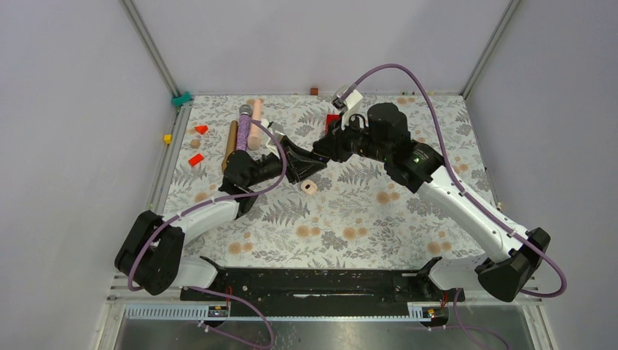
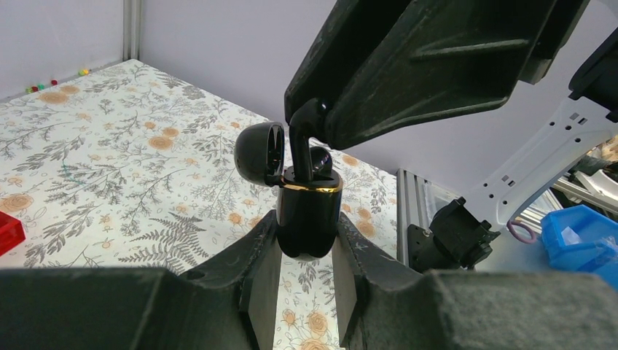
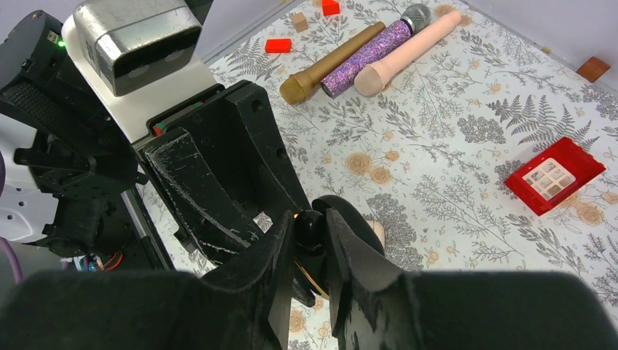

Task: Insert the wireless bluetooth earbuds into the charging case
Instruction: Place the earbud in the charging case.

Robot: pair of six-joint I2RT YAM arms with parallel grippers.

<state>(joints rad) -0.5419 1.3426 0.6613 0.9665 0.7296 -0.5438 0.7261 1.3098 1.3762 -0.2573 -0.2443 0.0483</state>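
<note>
My left gripper (image 2: 306, 240) is shut on a glossy black charging case (image 2: 309, 215) with a gold rim, held upright above the table with its lid (image 2: 260, 153) open to the left. My right gripper (image 3: 312, 227) is shut on a black earbud (image 2: 304, 138), its stem reaching down into the case; a second black earbud (image 2: 321, 160) sits in the case. In the top view the two grippers (image 1: 312, 159) meet nose to nose above the mat's middle. The black earbuds are in view.
A small pale round thing (image 1: 310, 187) lies on the floral mat below the grippers. A gold, a purple glitter and a pink microphone (image 3: 379, 51) lie together at the back left. A red block (image 3: 555, 175) and small red, orange and wooden blocks (image 1: 196, 159) are scattered around.
</note>
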